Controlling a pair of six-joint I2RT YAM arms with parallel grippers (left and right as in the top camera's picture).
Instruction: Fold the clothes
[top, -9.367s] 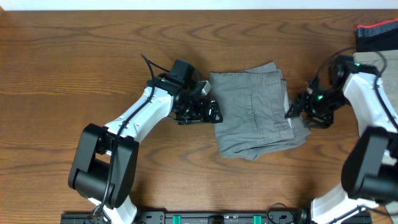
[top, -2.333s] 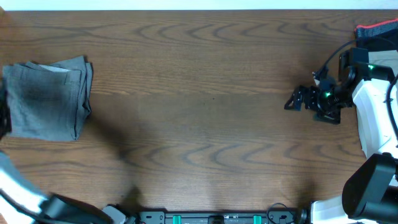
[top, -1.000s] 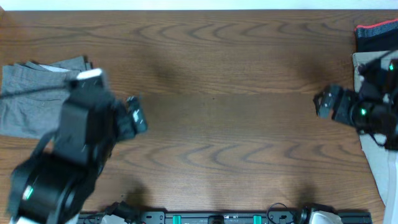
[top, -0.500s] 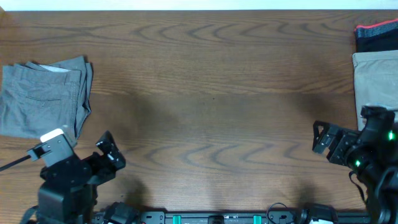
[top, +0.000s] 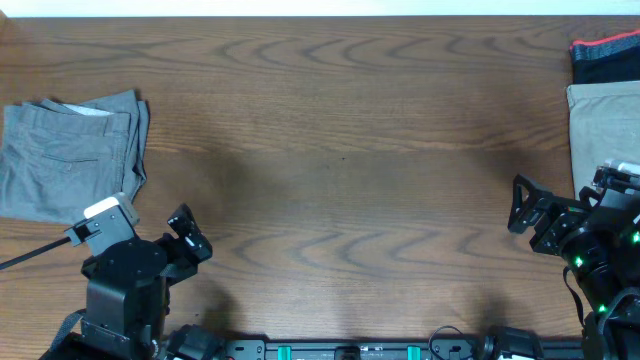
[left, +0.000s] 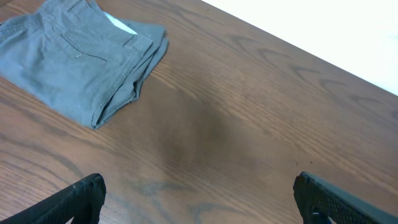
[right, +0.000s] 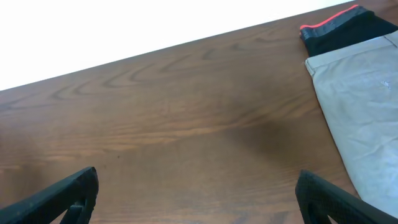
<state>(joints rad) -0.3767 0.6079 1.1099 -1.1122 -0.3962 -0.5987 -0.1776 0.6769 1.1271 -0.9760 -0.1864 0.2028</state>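
The grey-green shorts (top: 70, 155) lie folded in a neat stack at the table's left edge, pocket and waistband up; they also show in the left wrist view (left: 81, 53). My left gripper (top: 190, 235) is open and empty, raised near the front left, to the right of and below the shorts. In its own view the fingers (left: 199, 199) stand wide apart over bare wood. My right gripper (top: 525, 205) is open and empty near the front right; its fingers (right: 199, 196) are wide apart over bare wood.
A beige folded garment (top: 605, 130) lies at the right edge, also in the right wrist view (right: 367, 106). A black garment with a red band (top: 605, 55) lies behind it, also in the right wrist view (right: 345, 25). The table (top: 340, 150) is dark wood.
The folded shorts went from the table's middle to the left edge. Both arms have drawn back to the front corners. In the last half second both shifted only slightly.
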